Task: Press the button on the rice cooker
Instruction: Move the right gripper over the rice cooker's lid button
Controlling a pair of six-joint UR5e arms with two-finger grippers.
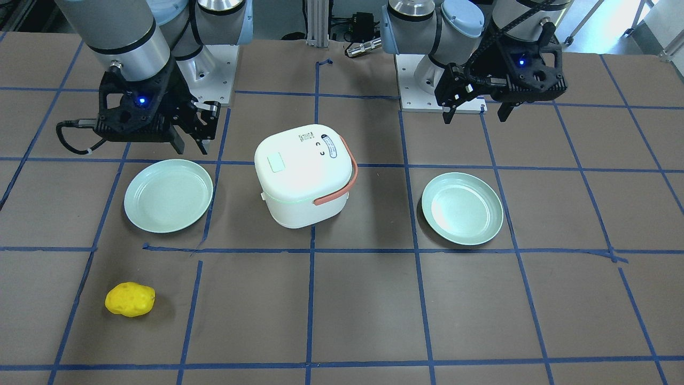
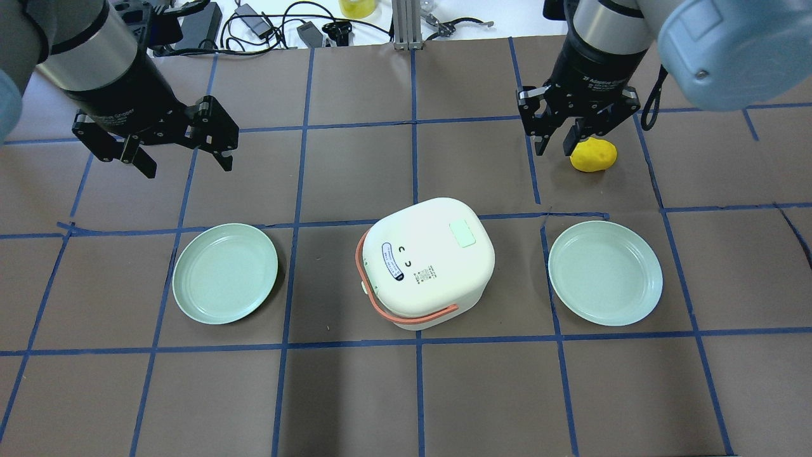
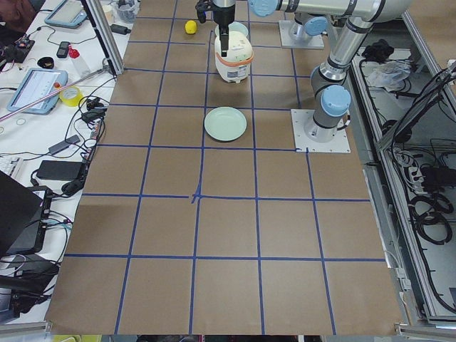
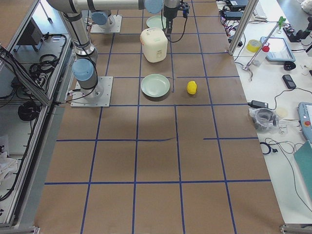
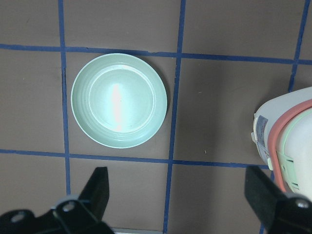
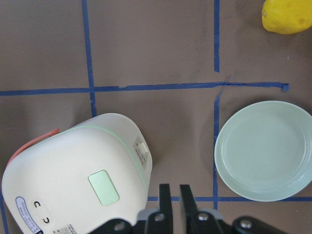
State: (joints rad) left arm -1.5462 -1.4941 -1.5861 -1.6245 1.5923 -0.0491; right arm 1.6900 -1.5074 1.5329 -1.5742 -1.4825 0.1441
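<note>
A white rice cooker [image 2: 431,263] with an orange handle stands at the table's middle, lid shut. The pale button [image 2: 462,233] sits on the lid's top toward my right side; it also shows in the front view [image 1: 277,162] and the right wrist view [image 6: 104,187]. My right gripper [image 2: 557,145] is shut and empty, hovering beyond and to the right of the cooker; its fingers [image 6: 165,195] nearly touch. My left gripper [image 2: 186,165] is open and empty, hovering far left of the cooker, with its fingers [image 5: 97,190] wide apart.
Two pale green plates lie on either side of the cooker, one on the left [image 2: 225,273] and one on the right [image 2: 606,273]. A yellow lumpy object [image 2: 593,155] lies on the table just beyond the right plate. Cables and tools lie beyond the far edge.
</note>
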